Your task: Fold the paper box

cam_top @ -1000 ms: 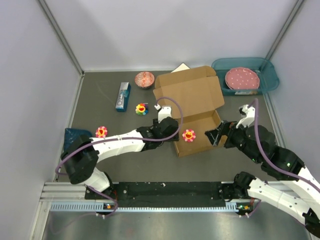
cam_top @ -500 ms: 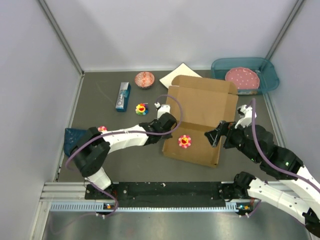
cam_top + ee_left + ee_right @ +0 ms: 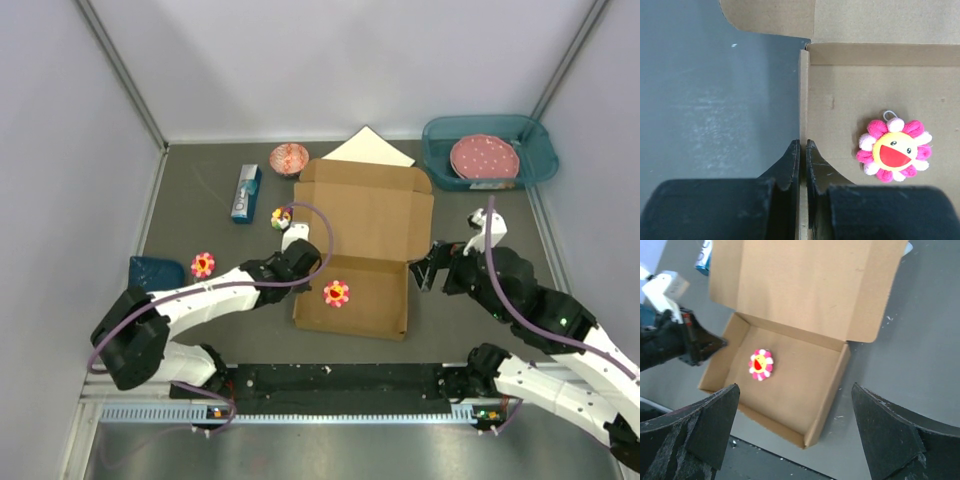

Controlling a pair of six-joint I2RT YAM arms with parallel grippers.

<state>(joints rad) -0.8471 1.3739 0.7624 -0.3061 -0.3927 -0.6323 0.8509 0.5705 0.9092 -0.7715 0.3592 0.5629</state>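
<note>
The paper box (image 3: 365, 210) lies open in the middle of the table between my two arms. Its shallow tray is toward my bases and its lid is laid back flat toward the far wall. My left gripper (image 3: 802, 145) has its fingers pressed together on the tray's left wall, one inside and one outside, with the thin raw edge running up between them. My right gripper (image 3: 795, 390) hangs with its fingers spread wide just beside the right wall, gripping nothing. I judge the step to be pulling the box left by this wall to straighten it. To do that well I should pinch low and squarely and avoid jerking sideways, because plain matte brown cardboard this thin would bow or crease off its score line. The lid should turn on its hinge crease, and its rounded corner flaps should be guided inside the walls. A soft plush flower (image 3: 895, 150), pink-petalled with a yellow face, lies on the tray floor; it looks low enough to clear. Beyond the lid a white paper sheet (image 3: 368, 148) peeks out, and a teal bin (image 3: 438, 132) sits in the far right corner.
</note>
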